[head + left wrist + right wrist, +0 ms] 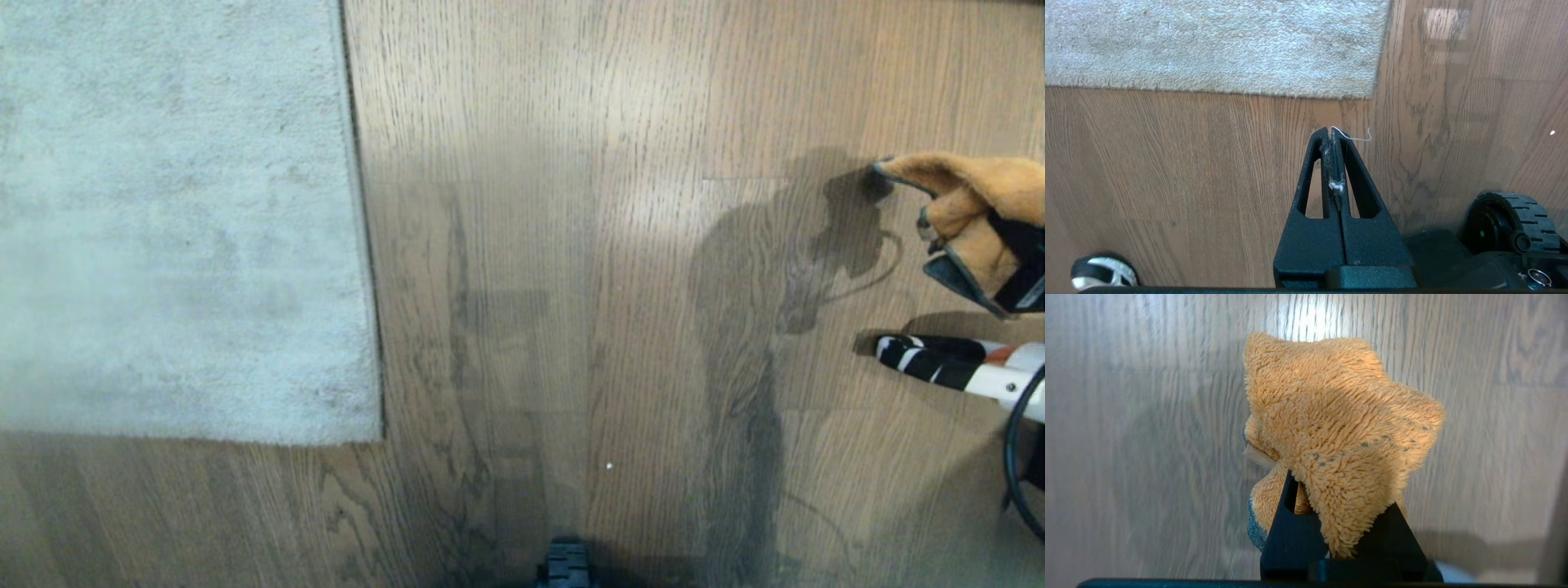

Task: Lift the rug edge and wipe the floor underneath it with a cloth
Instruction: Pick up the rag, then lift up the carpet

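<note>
The right gripper (1331, 522) jaws pinch the fuzzy orange-tan microfibre cloth (1339, 437) above brown wood-grain floor (571, 245), ready for wiping, while the pale grey short-pile rug (180, 220) lies flat, well apart, and the left gripper (1333, 163) jaws sit closed, empty.

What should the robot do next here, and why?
Probably bring the shut left tool to the pale grey short-pile rug corner: it lies flat on the brown wood-plank floor, while the right tool already grips the orange fuzzy microfibre cloth.

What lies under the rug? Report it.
The rug lies flat on the floor, edges down, so whatever is beneath is covered. Bare planks show around its corner. The cloth is off to the right, in the right pincer.
</note>
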